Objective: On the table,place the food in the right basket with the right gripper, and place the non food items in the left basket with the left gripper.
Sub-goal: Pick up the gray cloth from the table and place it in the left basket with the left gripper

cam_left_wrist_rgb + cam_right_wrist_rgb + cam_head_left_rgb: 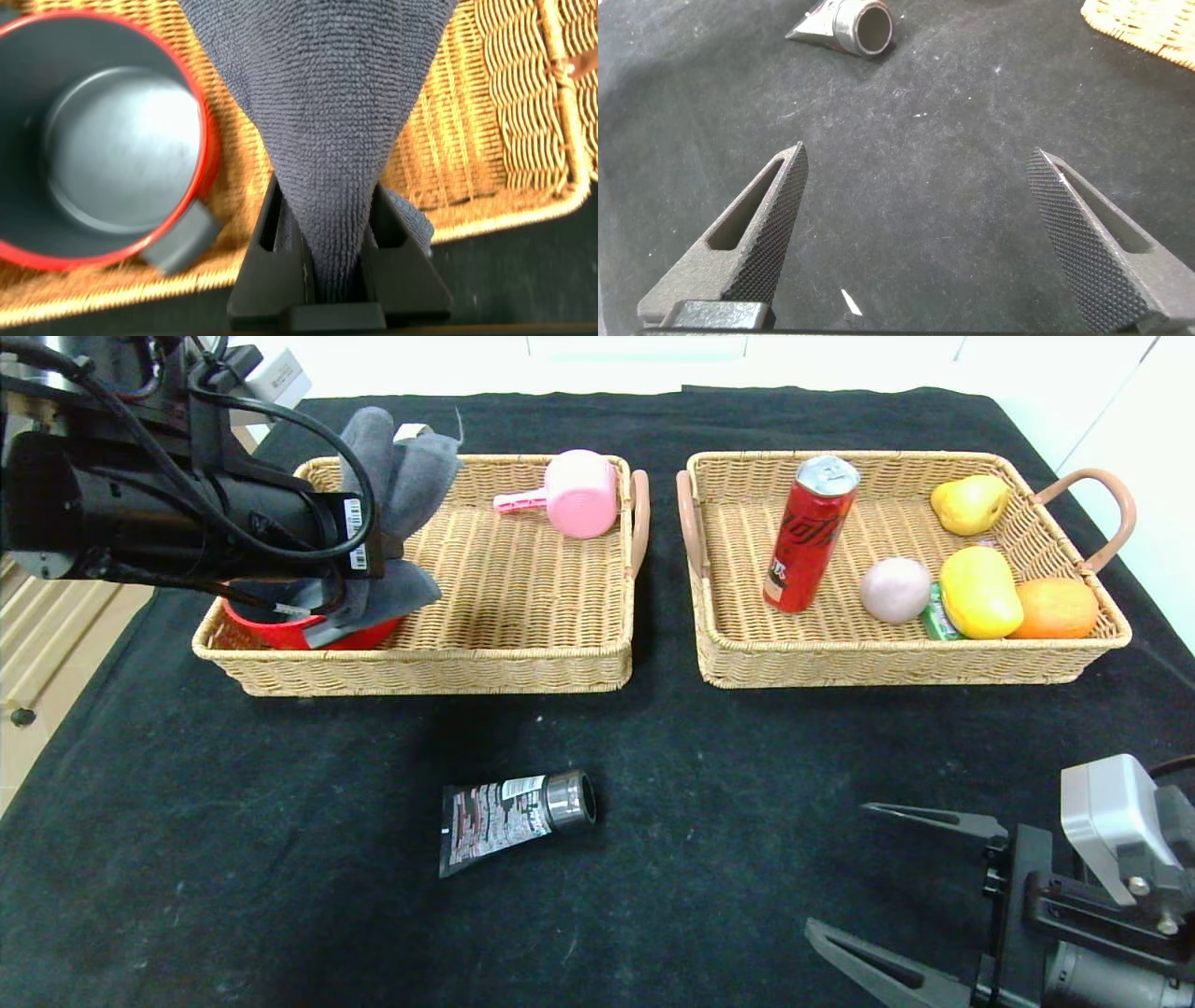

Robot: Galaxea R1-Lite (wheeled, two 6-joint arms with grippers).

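The left gripper [338,245] is clamped on a grey cloth [322,112] over the left basket [523,588], beside a red cup [103,140] whose grey inside only the wrist view shows. The right gripper [920,238] hangs spread wide above the table [280,859], with the tube [513,817] lying well apart from both baskets.

Tube [516,819] lies before the left basket [523,667]

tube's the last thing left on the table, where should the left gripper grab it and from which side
Grip the tube across its flat printed body, just behind the round cap, coming straight down from above. It lies flat on the black cloth with open space all round, and the body is thin there, so the jaws can close across its narrow width. The left gripper first has to drop the grey cloth it holds.
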